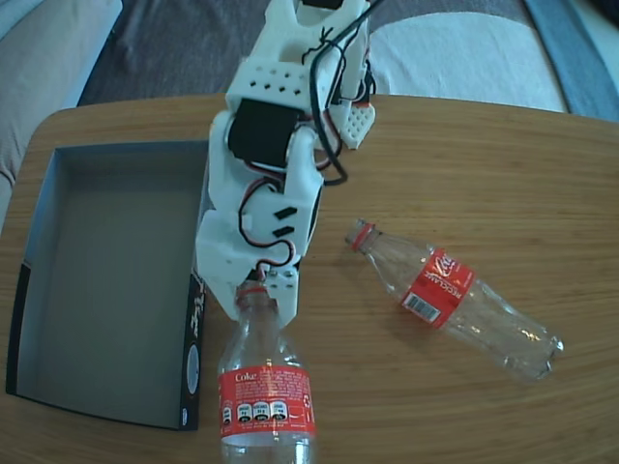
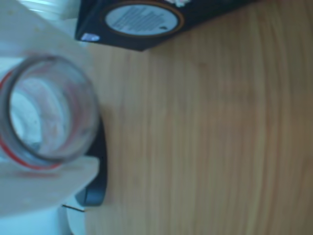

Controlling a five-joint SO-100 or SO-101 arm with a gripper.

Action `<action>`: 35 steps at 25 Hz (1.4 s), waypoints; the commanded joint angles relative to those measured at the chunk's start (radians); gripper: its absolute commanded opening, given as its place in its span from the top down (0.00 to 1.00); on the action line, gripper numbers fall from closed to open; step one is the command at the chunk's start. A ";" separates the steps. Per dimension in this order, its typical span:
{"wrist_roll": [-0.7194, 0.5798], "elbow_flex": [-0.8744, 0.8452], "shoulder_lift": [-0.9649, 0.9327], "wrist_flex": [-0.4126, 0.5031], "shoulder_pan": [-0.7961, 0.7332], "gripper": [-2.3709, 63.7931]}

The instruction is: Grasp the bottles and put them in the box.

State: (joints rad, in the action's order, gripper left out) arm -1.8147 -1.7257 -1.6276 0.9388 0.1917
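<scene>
One clear Coke bottle [image 1: 263, 387] with a red label is at the bottom centre of the fixed view, its neck between the white fingers of my gripper [image 1: 259, 292], which is shut on it. The wrist view looks along this bottle [image 2: 46, 115], with a white finger [image 2: 34, 44] above it and another below. I cannot tell whether it rests on the table. A second bottle [image 1: 455, 295] lies on its side to the right, open neck pointing up-left, apart from the gripper. The box [image 1: 58, 290] sits at the left, grey inside, with nothing in it. Its black side [image 2: 146, 22] shows in the wrist view.
The wooden table [image 1: 503, 155] has rounded corners, and its far edge runs along the top of the fixed view. Grey and white fabric [image 1: 455, 48] lies beyond that edge. The arm's white body [image 1: 261, 164] reaches over the box's right wall.
</scene>
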 commanded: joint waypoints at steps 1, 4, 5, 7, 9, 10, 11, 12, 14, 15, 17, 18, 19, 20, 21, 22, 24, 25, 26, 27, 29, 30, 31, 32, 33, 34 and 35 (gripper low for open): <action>0.008 0.100 -0.083 0.078 -0.008 0.87; 0.006 0.133 -0.115 0.153 -0.009 0.87; 0.002 0.143 -0.130 0.179 -0.009 0.87; 0.000 0.156 -0.166 0.230 -0.009 0.87; 0.000 0.169 -0.202 0.267 -0.009 0.87; 0.000 0.176 -0.219 0.279 -0.009 0.87; 0.000 0.183 -0.235 0.291 -0.009 0.87; -0.002 0.189 -0.250 0.301 -0.009 0.87; -0.002 0.193 -0.282 0.310 -0.011 0.87; -0.002 0.193 -0.296 0.310 -0.011 0.87; -0.002 0.192 -0.321 0.310 -0.011 0.87; -0.002 0.190 -0.331 0.310 -0.011 0.87; -0.002 0.190 -0.342 0.310 -0.011 0.87; -0.002 0.186 -0.351 0.310 -0.011 0.87; -0.002 0.179 -0.364 0.310 -0.011 0.87; -0.002 0.176 -0.374 0.311 -0.011 0.87; -0.003 0.173 -0.391 0.311 -0.011 0.87; -0.009 0.173 -0.396 0.311 -0.011 0.87; -0.025 0.173 -0.397 0.313 -0.009 0.87; -0.040 0.175 -0.399 0.321 -0.006 0.87; -0.060 0.173 -0.411 0.337 -0.002 0.87; -0.069 0.170 -0.417 0.341 0.002 0.87; -0.083 0.161 -0.425 0.341 0.003 0.87; -0.106 0.150 -0.434 0.339 0.014 0.87; -0.133 0.138 -0.443 0.339 0.032 0.87; -0.167 0.126 -0.454 0.337 0.049 0.87; -0.195 0.115 -0.465 0.337 0.064 0.87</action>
State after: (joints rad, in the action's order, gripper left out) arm -1.9589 -1.6122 -2.0402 1.2778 0.2301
